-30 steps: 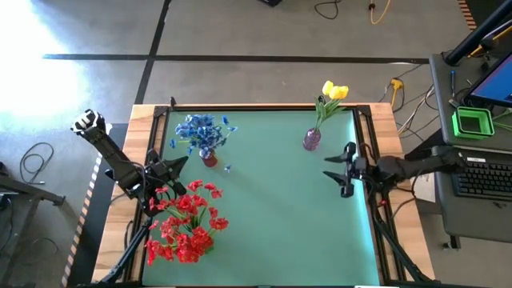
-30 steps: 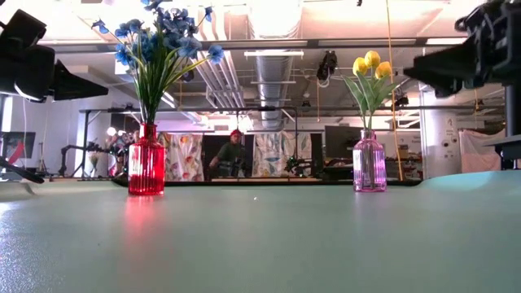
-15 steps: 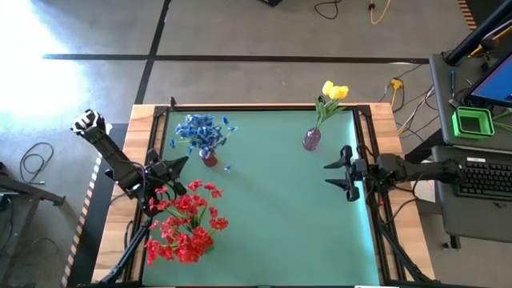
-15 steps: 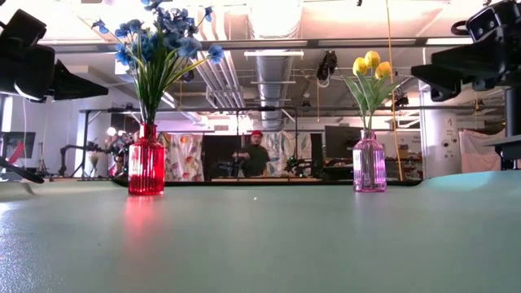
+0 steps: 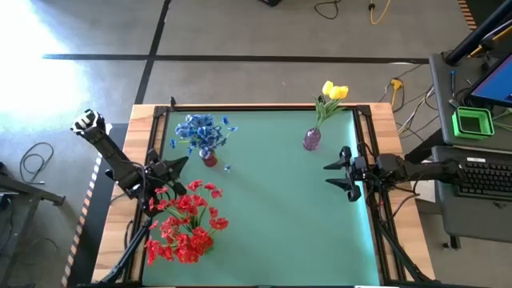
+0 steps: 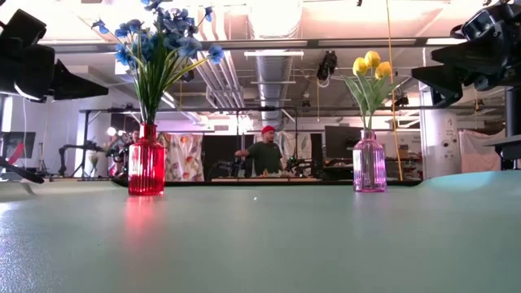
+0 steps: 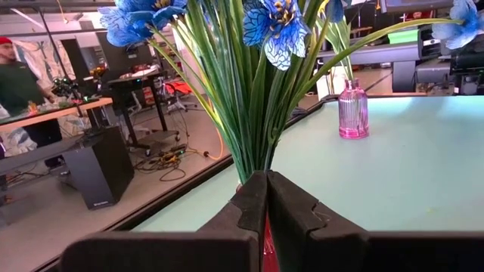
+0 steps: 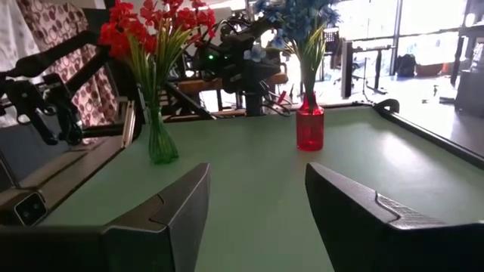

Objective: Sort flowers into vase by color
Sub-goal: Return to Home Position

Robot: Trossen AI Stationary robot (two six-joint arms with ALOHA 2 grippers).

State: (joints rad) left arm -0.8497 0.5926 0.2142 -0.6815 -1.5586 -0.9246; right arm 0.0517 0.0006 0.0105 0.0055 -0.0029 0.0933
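Blue flowers [image 5: 200, 130] stand in a red vase [image 5: 210, 159]. Yellow buds [image 5: 334, 91] stand in a pink vase [image 5: 311, 140] near the far right corner. Red flowers [image 5: 188, 220] stand in a green glass vase [image 8: 161, 143] at the near left. My left gripper [image 5: 182, 163] is shut and hovers just left of the red vase [image 7: 265, 245], apart from it. My right gripper [image 5: 330, 174] is open at the table's right side, near of the pink vase, pointing left and holding nothing [image 8: 257, 189].
Black rails run along the table's left and right edges [image 5: 366, 152]. The green mat's middle [image 5: 272, 200] lies between the vases. A desk with a keyboard and a green box [image 5: 472, 122] stands right of the table. A person [image 6: 264, 153] stands in the room beyond.
My right gripper has shifted a little toward the near edge while its arm swung the same way, staying open. The person in the room behind has walked to the right. The vases, the flowers and my left arm have kept still.
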